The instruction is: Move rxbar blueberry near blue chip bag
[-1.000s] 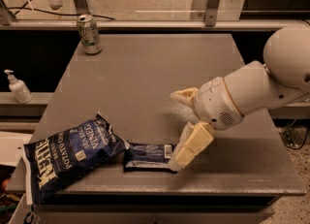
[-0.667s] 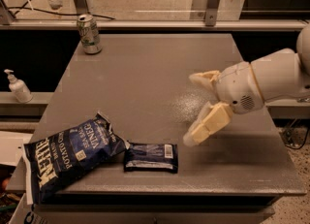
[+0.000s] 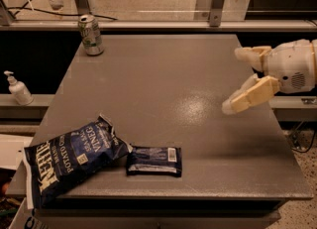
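Since a second ago my hand (image 3: 234,81) has lifted off the bar and drawn back toward the right edge of the view, while bar and bag lie where they were. Grey tabletop (image 3: 163,89) fills most of the view. Blue chip bag (image 3: 69,161), the biggest item, lies crumpled at the near left corner, partly hanging past the tabletop's edge. My hand comes next in size: it hovers above the right side of the tabletop, well apart from everything on it, its two pale fingers spread wide with nothing between them. I judge it is empty because the bar has been let go, and raised so the arm clears the items. The rxbar blueberry (image 3: 154,160) lies flat near the front edge, barcode end to the right, its left end just beside the bag's right edge; whether they touch I cannot tell. That closeness is what the task asks for, so I judge it done. A green and silver can (image 3: 91,34) stands upright at the far left corner, well apart from the rest. Smallest, a white pump bottle (image 3: 19,88) stands on a ledge left of the tabletop. Count: one bag, one hand with two fingers, one bar, one can, one bottle
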Available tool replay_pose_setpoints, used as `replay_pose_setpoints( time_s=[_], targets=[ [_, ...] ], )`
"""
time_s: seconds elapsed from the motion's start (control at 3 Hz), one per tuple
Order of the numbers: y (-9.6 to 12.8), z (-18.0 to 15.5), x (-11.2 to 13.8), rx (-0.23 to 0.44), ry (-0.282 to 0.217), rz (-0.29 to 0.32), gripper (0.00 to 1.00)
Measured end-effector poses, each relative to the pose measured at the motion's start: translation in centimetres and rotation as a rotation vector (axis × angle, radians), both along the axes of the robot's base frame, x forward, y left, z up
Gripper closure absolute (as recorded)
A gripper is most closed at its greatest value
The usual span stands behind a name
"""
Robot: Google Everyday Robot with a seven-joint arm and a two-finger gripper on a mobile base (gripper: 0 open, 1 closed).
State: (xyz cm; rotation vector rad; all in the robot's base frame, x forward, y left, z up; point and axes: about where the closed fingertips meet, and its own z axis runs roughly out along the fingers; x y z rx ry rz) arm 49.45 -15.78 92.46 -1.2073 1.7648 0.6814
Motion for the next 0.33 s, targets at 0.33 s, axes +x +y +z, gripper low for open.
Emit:
replay_pose_setpoints(
  time_s=[0.33],
  targets=[
    [-0.1, 0.42, 0.18, 0.001, -0.009, -0.002, 0.0]
  ],
)
